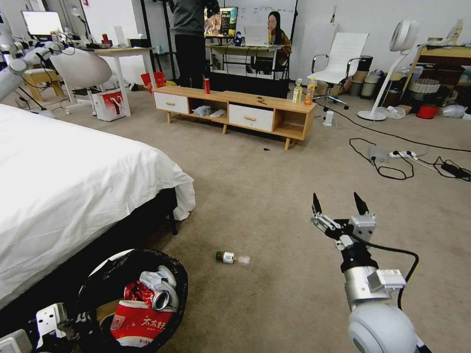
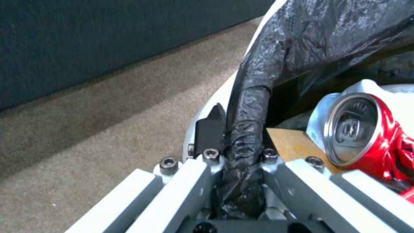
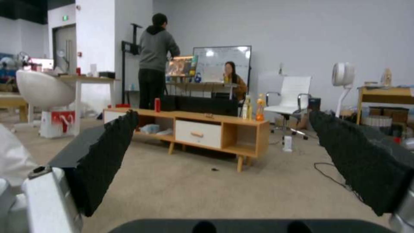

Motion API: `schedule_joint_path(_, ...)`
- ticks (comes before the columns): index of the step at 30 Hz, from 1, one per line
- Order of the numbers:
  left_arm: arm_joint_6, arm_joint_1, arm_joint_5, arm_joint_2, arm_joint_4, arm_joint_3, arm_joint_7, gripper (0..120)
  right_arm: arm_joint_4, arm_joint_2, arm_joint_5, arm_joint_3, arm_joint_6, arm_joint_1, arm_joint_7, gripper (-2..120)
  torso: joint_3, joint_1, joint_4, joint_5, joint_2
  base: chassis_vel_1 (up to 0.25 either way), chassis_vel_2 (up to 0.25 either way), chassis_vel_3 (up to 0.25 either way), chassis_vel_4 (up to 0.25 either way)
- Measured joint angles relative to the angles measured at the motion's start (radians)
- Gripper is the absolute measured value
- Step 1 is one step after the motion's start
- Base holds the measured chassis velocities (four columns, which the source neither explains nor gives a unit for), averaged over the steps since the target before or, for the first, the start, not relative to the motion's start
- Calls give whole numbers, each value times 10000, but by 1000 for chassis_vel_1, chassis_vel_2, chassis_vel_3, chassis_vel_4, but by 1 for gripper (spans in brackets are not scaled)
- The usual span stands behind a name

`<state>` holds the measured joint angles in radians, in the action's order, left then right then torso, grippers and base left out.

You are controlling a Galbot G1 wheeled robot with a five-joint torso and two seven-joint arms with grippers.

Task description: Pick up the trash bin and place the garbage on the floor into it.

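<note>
While my left gripper (image 2: 235, 152) pinches the bag-lined rim of the trash bin (image 1: 128, 264) at the lower left of the head frame, the crushed red can (image 1: 149, 295), snack packet (image 1: 137, 323) and tissues (image 1: 158, 280) sit inside. My right gripper (image 1: 339, 205) hovers at lower right, fingers spread. Between them, the green-capped bottle (image 1: 231, 257) lies on the floor (image 1: 274, 196).

Bed (image 1: 64, 186) sitting left; TV stand (image 1: 235, 110) carrying red can (image 1: 206, 86), two drink bottles (image 1: 304, 91); cables (image 1: 407, 159) lying right.
</note>
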<state>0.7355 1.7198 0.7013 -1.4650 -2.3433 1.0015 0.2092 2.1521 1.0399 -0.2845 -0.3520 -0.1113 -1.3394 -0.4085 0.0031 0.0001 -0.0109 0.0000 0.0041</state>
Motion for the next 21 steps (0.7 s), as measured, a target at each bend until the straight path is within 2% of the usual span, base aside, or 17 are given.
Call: schedule_joint_path(21,0,19,186,-2,-56,-37,3,1,-388,289,668,255,-398,-440,21,100,1,0,1,0,-2,0,0,0,0)
